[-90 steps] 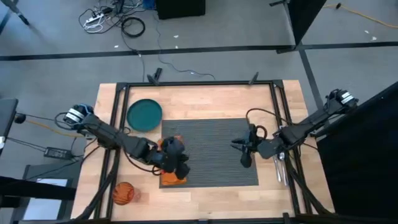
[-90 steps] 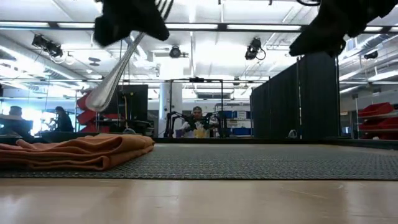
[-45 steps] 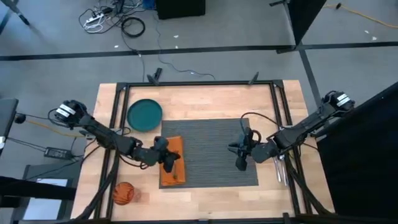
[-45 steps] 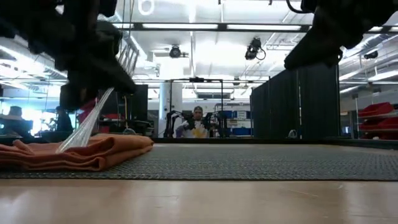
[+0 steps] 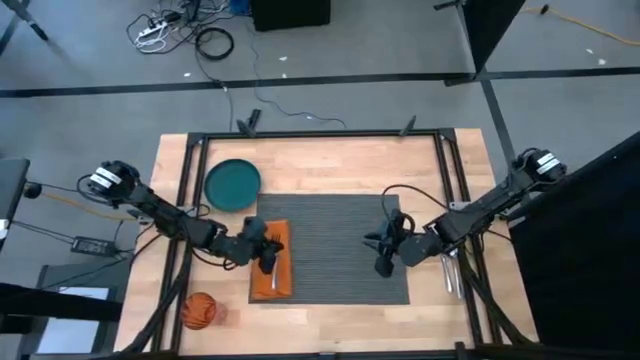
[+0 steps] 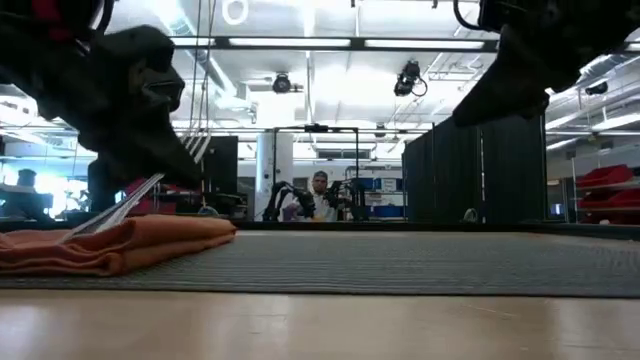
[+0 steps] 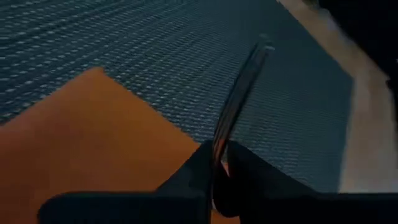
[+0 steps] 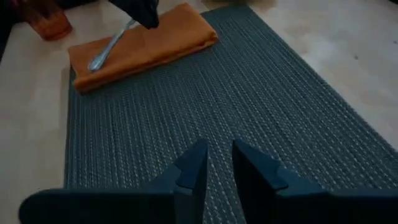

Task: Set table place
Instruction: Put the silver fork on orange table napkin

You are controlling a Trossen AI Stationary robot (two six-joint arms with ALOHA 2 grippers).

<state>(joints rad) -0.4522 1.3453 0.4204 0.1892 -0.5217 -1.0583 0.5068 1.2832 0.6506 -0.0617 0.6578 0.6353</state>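
Fork (image 8: 111, 43) lies slanted on the orange napkin (image 5: 270, 262) at the placemat's (image 5: 340, 245) left edge, your left gripper (image 5: 266, 250) clamped on its handle. Right gripper (image 5: 384, 262) hovers over the mat, fingers nearly together, empty. Only the high view shows the plate (image 5: 232, 184). No readable writing.

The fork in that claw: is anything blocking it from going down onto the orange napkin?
Nothing visible does. The left gripper holds the fork by one end, its far end already low over the napkin, whose top is bare.
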